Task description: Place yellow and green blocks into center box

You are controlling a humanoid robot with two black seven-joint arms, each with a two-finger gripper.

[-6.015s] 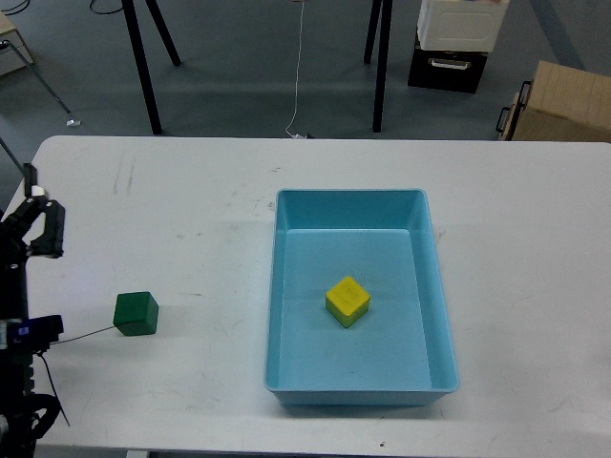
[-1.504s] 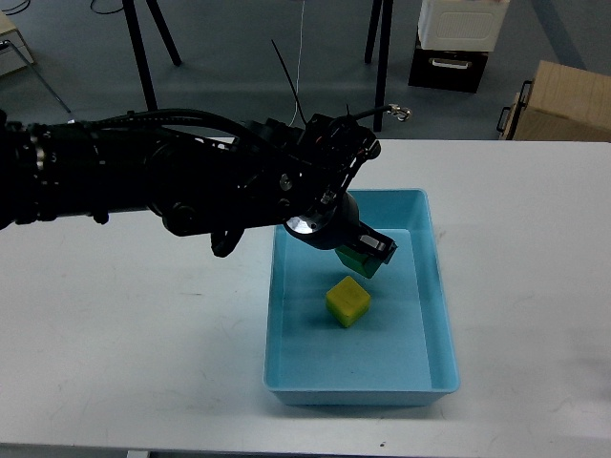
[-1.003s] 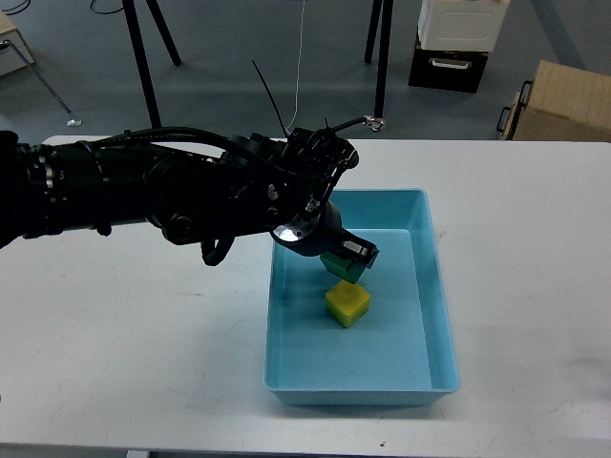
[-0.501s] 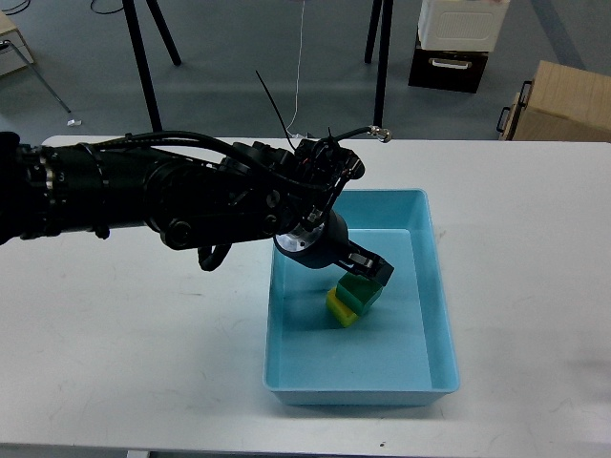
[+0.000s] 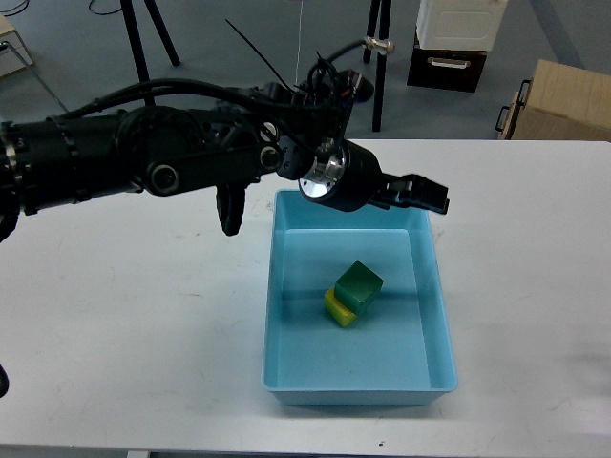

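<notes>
A: Largest item first?

B: Table, white, spanning the view. On it stood the tray, light blue, long side running away from the robot.

A: Next?

B: Left arm, black, entering from the left edge and reaching above the tray's far wall. Cables looped over its upper side.

A: The tool at its end?

B: Left gripper, pointed right, raised over the tray's far right corner and apart from both blocks. It held nothing. Whether the fingers stood apart or together could not be told; they showed as one dark shape. The right gripper did not appear.

A: Floor items?

B: Brown box at the far right; black-and-white crate behind the table; black stand legs to the rear.

A: Smallest?

B: Green block, inside the tray near the middle, resting tilted on the yellow block. The yellow one lay on the tray floor, mostly covered, with only its near left part showing.
</notes>
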